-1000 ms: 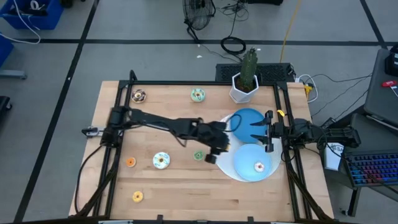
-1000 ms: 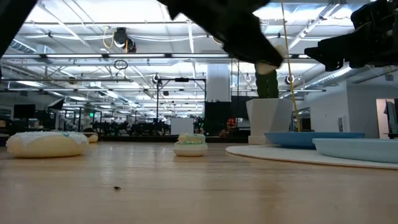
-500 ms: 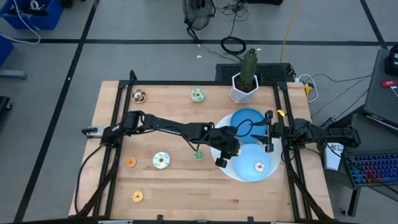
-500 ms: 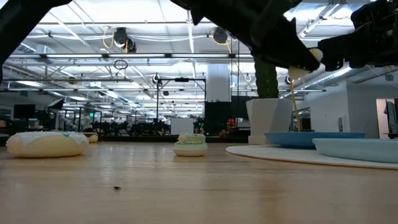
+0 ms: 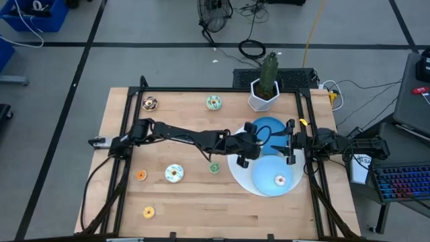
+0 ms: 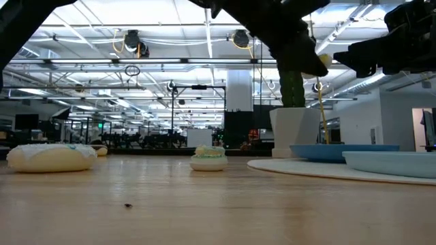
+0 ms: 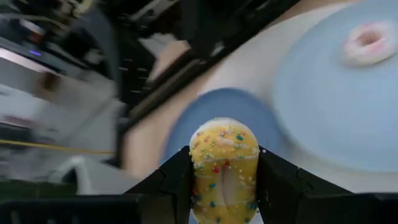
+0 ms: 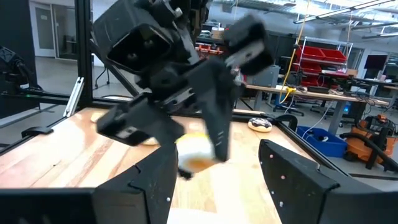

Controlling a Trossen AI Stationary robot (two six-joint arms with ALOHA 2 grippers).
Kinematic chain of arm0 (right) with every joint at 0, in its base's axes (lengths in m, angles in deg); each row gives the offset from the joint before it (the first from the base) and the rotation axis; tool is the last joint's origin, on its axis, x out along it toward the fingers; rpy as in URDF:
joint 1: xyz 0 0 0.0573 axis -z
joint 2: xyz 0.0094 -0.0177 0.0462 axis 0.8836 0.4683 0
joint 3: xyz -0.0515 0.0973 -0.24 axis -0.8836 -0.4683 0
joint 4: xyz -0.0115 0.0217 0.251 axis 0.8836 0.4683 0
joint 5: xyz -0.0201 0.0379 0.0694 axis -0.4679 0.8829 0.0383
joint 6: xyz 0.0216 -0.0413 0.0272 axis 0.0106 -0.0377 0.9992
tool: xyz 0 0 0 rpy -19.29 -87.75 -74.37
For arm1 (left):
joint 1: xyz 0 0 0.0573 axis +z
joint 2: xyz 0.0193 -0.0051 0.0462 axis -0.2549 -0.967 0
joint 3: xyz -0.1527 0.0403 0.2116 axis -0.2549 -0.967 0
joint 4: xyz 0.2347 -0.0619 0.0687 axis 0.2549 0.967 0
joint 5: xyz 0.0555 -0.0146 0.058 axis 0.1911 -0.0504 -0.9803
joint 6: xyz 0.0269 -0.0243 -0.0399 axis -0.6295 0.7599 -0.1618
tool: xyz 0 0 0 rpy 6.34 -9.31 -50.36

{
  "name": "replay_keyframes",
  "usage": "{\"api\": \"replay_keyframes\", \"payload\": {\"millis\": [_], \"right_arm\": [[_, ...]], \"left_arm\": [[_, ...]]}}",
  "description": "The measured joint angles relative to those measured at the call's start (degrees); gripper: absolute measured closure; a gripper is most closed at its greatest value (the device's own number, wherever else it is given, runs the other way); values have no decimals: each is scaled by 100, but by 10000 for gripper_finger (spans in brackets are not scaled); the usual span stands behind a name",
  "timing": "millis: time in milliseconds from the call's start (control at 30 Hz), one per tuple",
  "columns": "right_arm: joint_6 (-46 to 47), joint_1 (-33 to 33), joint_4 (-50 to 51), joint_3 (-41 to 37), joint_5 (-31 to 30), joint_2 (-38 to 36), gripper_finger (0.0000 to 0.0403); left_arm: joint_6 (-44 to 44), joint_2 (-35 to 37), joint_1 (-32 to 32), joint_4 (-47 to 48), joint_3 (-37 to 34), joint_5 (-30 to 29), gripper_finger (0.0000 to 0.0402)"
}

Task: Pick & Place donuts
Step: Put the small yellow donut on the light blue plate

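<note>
My left gripper (image 5: 244,156) hangs over the white disc's left part, beside the far blue plate (image 5: 269,126), shut on a yellow sprinkled donut (image 7: 224,167). The right wrist view shows that donut (image 8: 196,155) under the left gripper's dark fingers. A pink-white donut (image 5: 279,180) lies on the near blue plate (image 5: 269,168). On the wood lie a green donut (image 5: 214,168), a white one (image 5: 174,173), an orange one (image 5: 140,175), a yellow one (image 5: 148,212), a chocolate one (image 5: 150,103) and a green-white one (image 5: 213,102). My right gripper (image 5: 290,142) waits open at the table's right edge. My left gripper pinches the yellow donut between its two fingers (image 7: 177,180), one on each side of the ring's outer rim. The donut's iced face is turned toward my left wrist camera. It is lifted clear of the table, as the low view shows (image 6: 320,63).
Both blue plates sit on a large white disc (image 5: 236,171) at the table's right. A white pot with a cactus (image 5: 265,94) stands at the far edge behind them. Black frame rails run along the table's left and right sides. Bare wood lies between the scattered donuts.
My left gripper has carried the yellow donut toward the table's right, from the white disc's left edge further over the disc. It has then swung toward the far edge, nearer the far blue plate. It has stayed shut on the donut throughout.
</note>
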Motion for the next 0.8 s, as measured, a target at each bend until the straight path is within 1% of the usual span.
{"api": "replay_keyframes", "payload": {"millis": [133, 300, 567, 633, 700, 800], "right_arm": [[-28, 0, -31, 1, 0, 0, 186], [-2, 0, -77, 2, 0, 0, 189], [-1, -13, -102, 2, 6, -2, 191], [163, -13, -220, 0, -77, 0, 191], [675, -15, -354, 1, -494, 2, 193], [1037, -7, -449, 0, -1631, 49, 194]], "left_arm": [[-794, 2, 35, -503, 0, -401, 256], [-1525, 2, 230, -758, 0, -428, 256], [-1997, 2, 612, -882, 0, -441, 256], [-2220, 2, 666, -885, 0, -444, 256], [-2471, 2, 694, -882, 0, -447, 256], [-2808, 2, 693, -887, 0, -508, 256]]}}
